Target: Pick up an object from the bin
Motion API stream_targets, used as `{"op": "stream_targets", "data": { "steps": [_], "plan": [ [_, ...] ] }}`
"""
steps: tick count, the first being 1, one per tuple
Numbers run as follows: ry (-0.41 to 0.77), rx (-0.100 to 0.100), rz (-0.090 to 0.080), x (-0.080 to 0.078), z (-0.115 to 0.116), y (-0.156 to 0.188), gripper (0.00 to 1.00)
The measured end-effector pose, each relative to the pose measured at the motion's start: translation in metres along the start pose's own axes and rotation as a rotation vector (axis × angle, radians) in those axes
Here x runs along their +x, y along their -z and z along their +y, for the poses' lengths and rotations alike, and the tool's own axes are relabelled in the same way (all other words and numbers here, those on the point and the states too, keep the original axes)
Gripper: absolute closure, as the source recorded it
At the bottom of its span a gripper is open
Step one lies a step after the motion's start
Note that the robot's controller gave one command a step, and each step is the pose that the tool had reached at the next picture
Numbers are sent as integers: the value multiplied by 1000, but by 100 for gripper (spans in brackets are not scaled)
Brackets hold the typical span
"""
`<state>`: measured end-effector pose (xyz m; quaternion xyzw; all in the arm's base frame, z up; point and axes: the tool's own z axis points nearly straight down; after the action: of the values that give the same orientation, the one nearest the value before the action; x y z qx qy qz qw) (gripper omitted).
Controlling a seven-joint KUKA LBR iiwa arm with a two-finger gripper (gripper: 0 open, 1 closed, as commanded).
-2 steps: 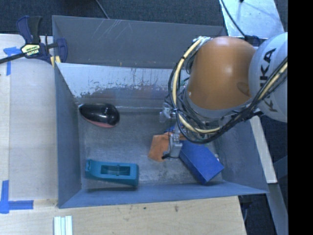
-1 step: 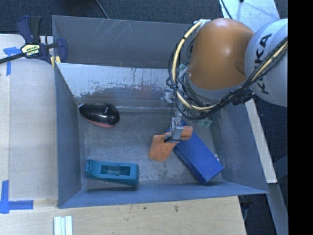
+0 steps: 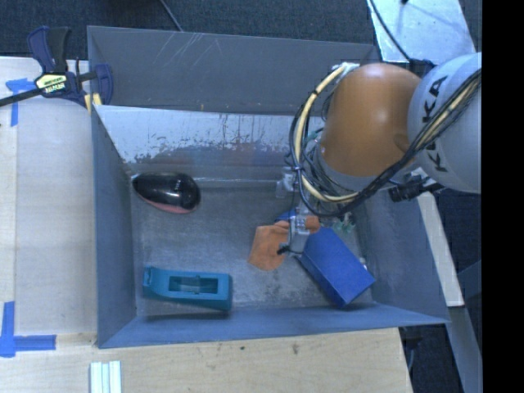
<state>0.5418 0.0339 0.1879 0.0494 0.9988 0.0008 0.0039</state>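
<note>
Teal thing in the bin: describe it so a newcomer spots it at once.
In the grey bin, look at the lower-left corner. The teal block lies flat there, long with a recessed middle. Only it is teal and boxy; the black thing behind it is domed.

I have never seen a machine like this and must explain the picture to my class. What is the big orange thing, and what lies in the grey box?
It is a robot arm with an orange cover on its wrist, reaching from the right into a grey metal bin, seen by one camera from above. Its gripper hangs low between a crumpled orange thing and a blue box. Further left lie a black rounded thing and a teal block. Whether the gripper holds anything cannot be seen.
</note>
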Motion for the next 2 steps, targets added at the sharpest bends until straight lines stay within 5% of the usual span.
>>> {"op": "stream_targets", "data": {
  "steps": [1,2],
  "plan": [
    [-192,3,6,9,-18,-34,0],
    [-101,2,6,-9,1,-88,100]
  ]
}}
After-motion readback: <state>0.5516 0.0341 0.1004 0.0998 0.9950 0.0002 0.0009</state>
